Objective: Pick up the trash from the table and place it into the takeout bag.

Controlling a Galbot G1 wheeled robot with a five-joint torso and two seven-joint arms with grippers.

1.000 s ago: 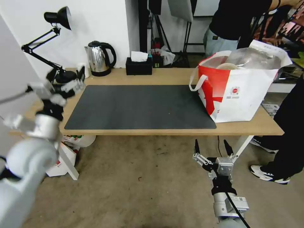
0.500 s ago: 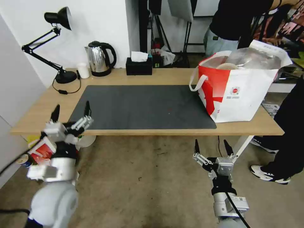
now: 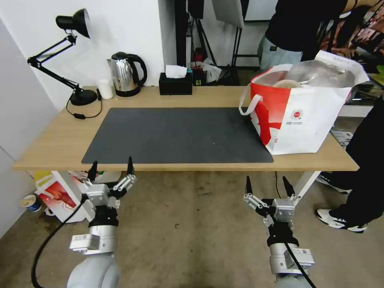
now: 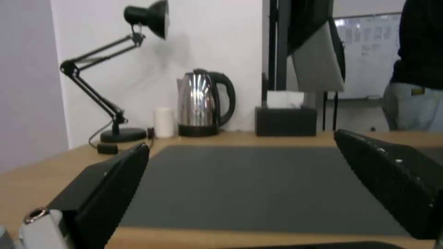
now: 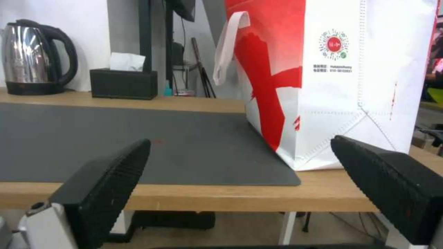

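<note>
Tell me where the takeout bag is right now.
In the head view the takeout bag stands upright on the right end of the table, its base overlapping the dark mat's right edge, well right of the black tissue box.

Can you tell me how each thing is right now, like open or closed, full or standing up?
takeout bag: upright on the table, top open, leftovers inside
left gripper: open, empty, above table height at the front edge
right gripper: open, empty, above table height, just in front of the table edge
kettle: upright, lid shut
desk lamp: standing, whether lit cannot be told
tissue box: tissue sticking out
</note>
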